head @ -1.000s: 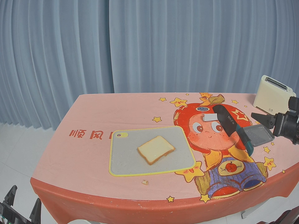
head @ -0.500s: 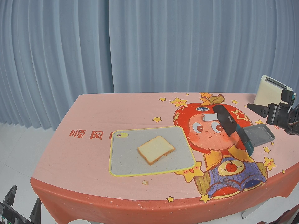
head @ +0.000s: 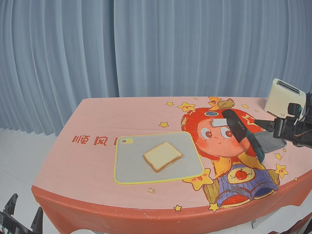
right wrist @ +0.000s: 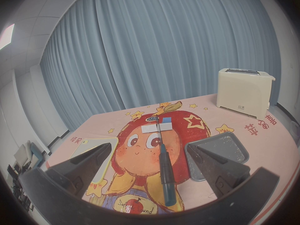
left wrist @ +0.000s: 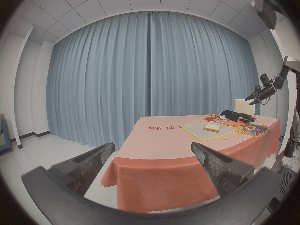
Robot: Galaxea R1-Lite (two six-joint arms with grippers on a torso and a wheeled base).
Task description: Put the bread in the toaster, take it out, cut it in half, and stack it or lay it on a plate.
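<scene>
- R pincer (head: 262, 124): fingers spread wide, nothing held. It hangs over the near corner of the grey tray (head: 273, 144), tips aimed toward the knife (head: 244, 134). In the right wrist view the pincer (right wrist: 148, 147) frames the knife (right wrist: 163, 155), handle end nearest.
- Change, last sec: R pincer rose toward the toaster (head: 283, 102), then dropped back and pushed further in toward the knife handle. Nothing else moved.
- Meaning (judgement): R arm is lining up on the knife, so the cutting step is about to start. No grip yet.
- Knife: dark blade, teal handle, standing on edge on the tabletop (head: 113, 121), handle just beside the tray edge.
- Tray (right wrist: 225, 138): grey, shallow, prob. serves as the plate.
- Toaster (right wrist: 244, 91): cream, at the far R corner, well apart from the bread.
- Bread (head: 162, 156): one slice, whole, flat on the cutting board (head: 130, 168), approx. mid-board. Can't tell if toasted.
- Crumb (head: 150, 190): on the cloth just in front of the board.
- L pincer (head: 27, 203): spread wide, nothing held, parked low off the near L corner of the tabletop. In its own view the pincer (left wrist: 152, 146) faces the table from afar.
- Left to do: grip knife, halve slice, move halves to tray.
</scene>
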